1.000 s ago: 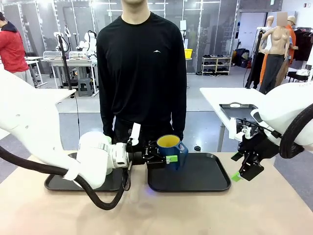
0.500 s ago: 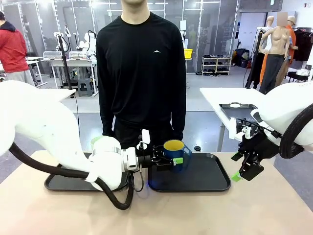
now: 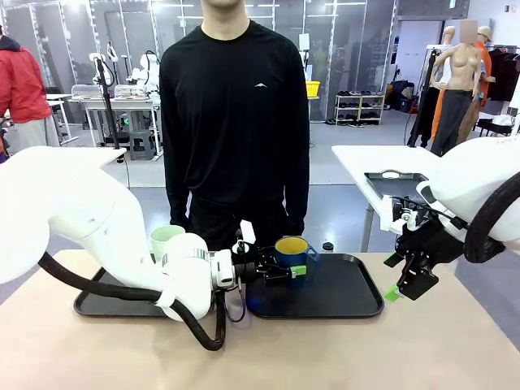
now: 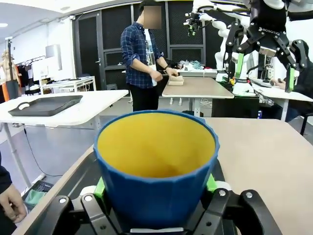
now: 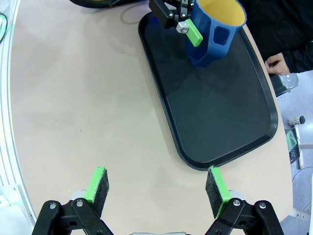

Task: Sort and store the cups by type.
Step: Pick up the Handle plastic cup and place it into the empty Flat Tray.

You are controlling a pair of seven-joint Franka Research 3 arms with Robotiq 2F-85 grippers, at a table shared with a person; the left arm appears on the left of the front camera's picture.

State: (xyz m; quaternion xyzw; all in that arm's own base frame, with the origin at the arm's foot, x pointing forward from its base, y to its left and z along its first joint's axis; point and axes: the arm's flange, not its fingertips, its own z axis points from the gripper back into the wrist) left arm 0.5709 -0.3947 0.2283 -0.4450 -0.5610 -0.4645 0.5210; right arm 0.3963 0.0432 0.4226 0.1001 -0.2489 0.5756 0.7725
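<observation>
The dark blue mug (image 3: pixel 294 250) with its yellow inside is upright over the left end of the right black tray (image 3: pixel 341 294). My left gripper (image 3: pixel 286 270) is shut on its lower wall. The left wrist view has the mug (image 4: pixel 156 181) between the green pads (image 4: pixel 100 188). From the right wrist view the mug (image 5: pixel 215 34) looks at or just above the tray floor (image 5: pixel 220 122); I cannot tell which. The pale mint tumbler (image 3: pixel 165 240) stands on the left tray (image 3: pixel 97 305), half behind my left arm. My right gripper (image 3: pixel 398 291) hangs open over bare table, its jaws (image 5: pixel 157 188) holding nothing.
A person in black (image 3: pixel 236 122) stands at the far edge, a hand (image 5: pixel 276 62) near the right tray's far side. My left arm's bulk and cable (image 3: pixel 187 325) lie across the table's left middle. Open tabletop (image 5: pixel 73 98) lies below my right gripper.
My left gripper has carried the mug down and a little right, lower over the right tray. The arm shifted, uncovering the mint tumbler. The right arm has not moved.
</observation>
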